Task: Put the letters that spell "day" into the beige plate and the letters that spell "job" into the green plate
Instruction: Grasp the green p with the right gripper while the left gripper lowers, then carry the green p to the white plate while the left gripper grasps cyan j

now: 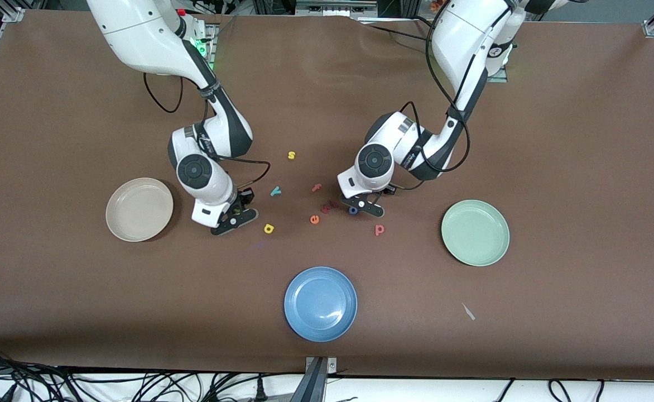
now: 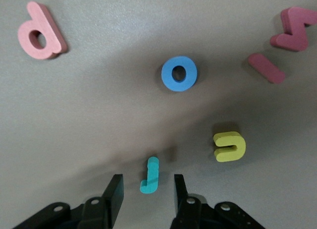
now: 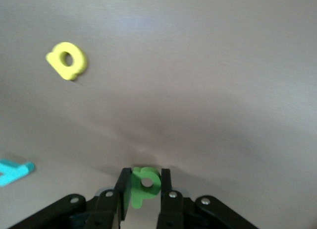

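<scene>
Green "d" (image 3: 144, 185) — right end effector (image 3: 143, 187) low, clamped

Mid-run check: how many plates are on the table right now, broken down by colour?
round cream-beige plate: 1
round pale mint-green plate: 1
round blue plate: 1
Total: 3 plates

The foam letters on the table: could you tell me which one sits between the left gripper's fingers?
It is the teal hook-shaped "j", lying between the left gripper's fingers. The blue "o", yellow letter and salmon-red "p" lie apart from them.
</scene>
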Action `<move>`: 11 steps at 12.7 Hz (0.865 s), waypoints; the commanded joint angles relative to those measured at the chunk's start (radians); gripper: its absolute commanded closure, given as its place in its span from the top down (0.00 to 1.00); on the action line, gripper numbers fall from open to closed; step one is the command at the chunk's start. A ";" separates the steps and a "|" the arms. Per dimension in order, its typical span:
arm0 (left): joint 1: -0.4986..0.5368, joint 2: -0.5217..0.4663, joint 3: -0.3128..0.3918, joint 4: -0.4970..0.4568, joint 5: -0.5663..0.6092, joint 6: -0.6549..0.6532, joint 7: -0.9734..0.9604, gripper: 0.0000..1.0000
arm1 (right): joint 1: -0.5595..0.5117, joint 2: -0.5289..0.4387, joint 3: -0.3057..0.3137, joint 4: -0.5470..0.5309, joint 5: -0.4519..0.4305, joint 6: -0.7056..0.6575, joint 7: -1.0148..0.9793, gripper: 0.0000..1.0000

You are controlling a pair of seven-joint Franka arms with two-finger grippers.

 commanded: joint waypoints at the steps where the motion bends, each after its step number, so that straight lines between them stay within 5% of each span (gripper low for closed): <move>1: -0.013 -0.001 0.008 -0.005 0.027 0.013 -0.015 0.28 | -0.013 -0.052 -0.070 0.026 0.011 -0.120 -0.007 0.11; 6: -0.011 0.015 0.008 -0.007 0.027 0.048 -0.015 0.27 | -0.013 -0.090 -0.248 -0.014 0.010 -0.218 -0.026 0.12; 8: -0.010 0.015 0.008 -0.007 0.027 0.048 -0.015 0.04 | -0.054 -0.057 -0.276 -0.011 0.010 -0.217 -0.026 0.12; 9: -0.011 0.015 0.008 -0.007 0.027 0.048 -0.015 0.00 | -0.093 -0.043 -0.276 -0.008 0.010 -0.212 -0.027 0.13; 10: -0.010 0.013 0.008 -0.007 0.027 0.044 -0.015 0.00 | -0.117 -0.031 -0.275 -0.005 0.010 -0.206 -0.027 0.20; 11: -0.010 0.007 0.008 -0.007 0.027 0.033 -0.016 0.00 | -0.127 -0.014 -0.275 0.004 0.014 -0.205 -0.011 0.53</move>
